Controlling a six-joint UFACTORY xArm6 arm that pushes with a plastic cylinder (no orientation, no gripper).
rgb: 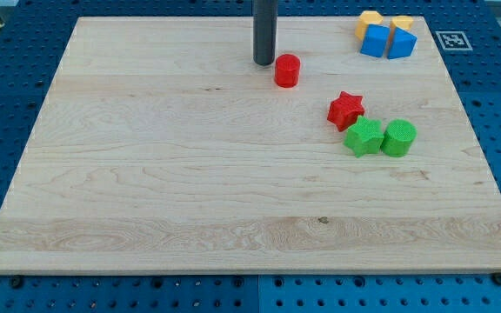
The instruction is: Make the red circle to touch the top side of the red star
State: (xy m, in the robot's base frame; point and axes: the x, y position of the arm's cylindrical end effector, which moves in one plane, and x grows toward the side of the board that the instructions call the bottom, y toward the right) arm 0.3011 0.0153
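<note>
My tip (264, 63) is sitting just left of the red circle (287, 70), near the board's (146, 174) top edge, nearly touching it; no fingers, just a plain rod. Red star (346, 109) is lying lower right, apart from the circle. Green star (364, 137) and green cylinder (398, 138) are sitting just below it. Blue blocks (387, 41) and yellow blocks (370, 19) are clustering top right.

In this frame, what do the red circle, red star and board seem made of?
Red circle and red star: probably plastic, matte, faintly ribbed sides, possibly printed. Board: pale wood, visible grain and small knots, satin finish.
</note>
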